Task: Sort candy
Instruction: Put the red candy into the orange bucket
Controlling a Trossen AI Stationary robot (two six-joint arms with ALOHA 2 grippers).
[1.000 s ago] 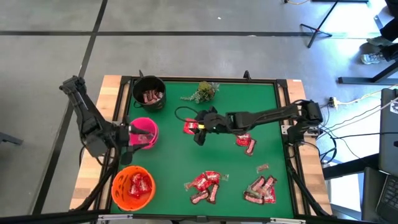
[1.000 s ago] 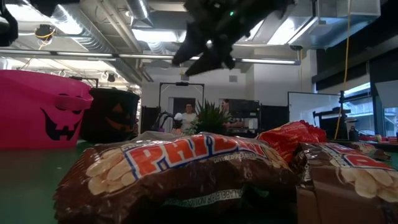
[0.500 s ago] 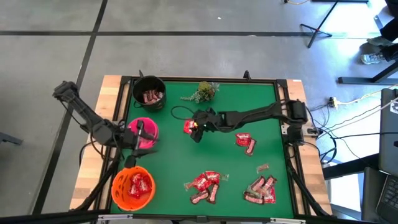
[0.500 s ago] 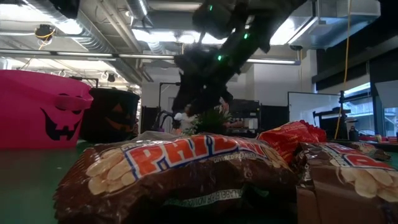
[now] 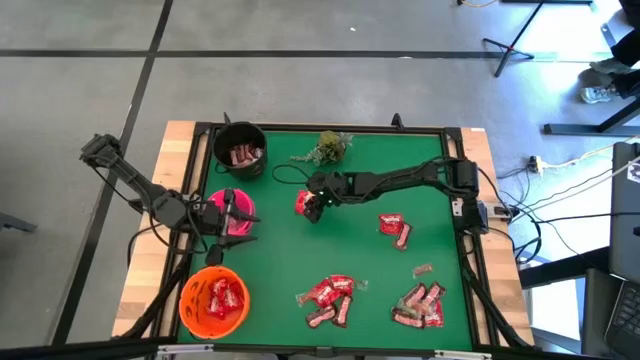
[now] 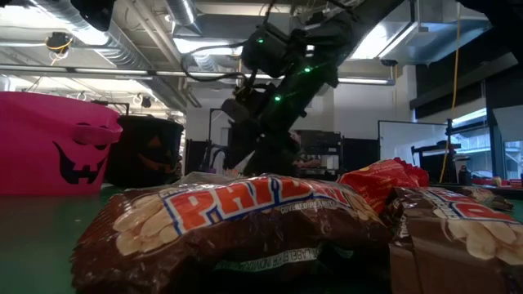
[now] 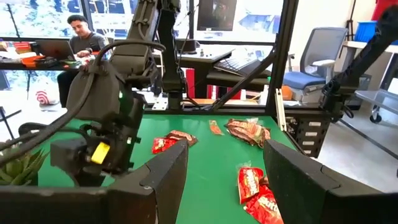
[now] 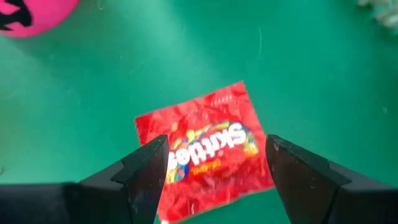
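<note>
Sorting partly done. The orange bowl (image 5: 213, 300) at the near left holds a heap of red packets; the black bowl (image 5: 240, 148) at the far left holds a few brown bars. The pink bowl (image 5: 232, 212) between them shows no sweets that can be made out. Much candy is left on the green counter (image 5: 360, 255): a cluster of red and brown pieces (image 5: 328, 297) near the front middle, another cluster (image 5: 420, 306) at the front right, one small loose bar (image 5: 422, 270), a pair (image 5: 395, 229) right of centre, and a single red packet (image 8: 202, 149) toward the pink bowl.

Right arm is stretched long and low across the counter from the right edge. Its right pincer (image 8: 214, 165) slants down at that lone red packet, fingers spread to either side of it, not pinching; contact with the wrapper cannot be told.

Left arm waits folded at the left edge, its left pincer (image 5: 232, 210) over the pink bowl, fingers spread and holding nothing.

Judgement: well under halfway; the red packet looks to be the next pick.
</note>
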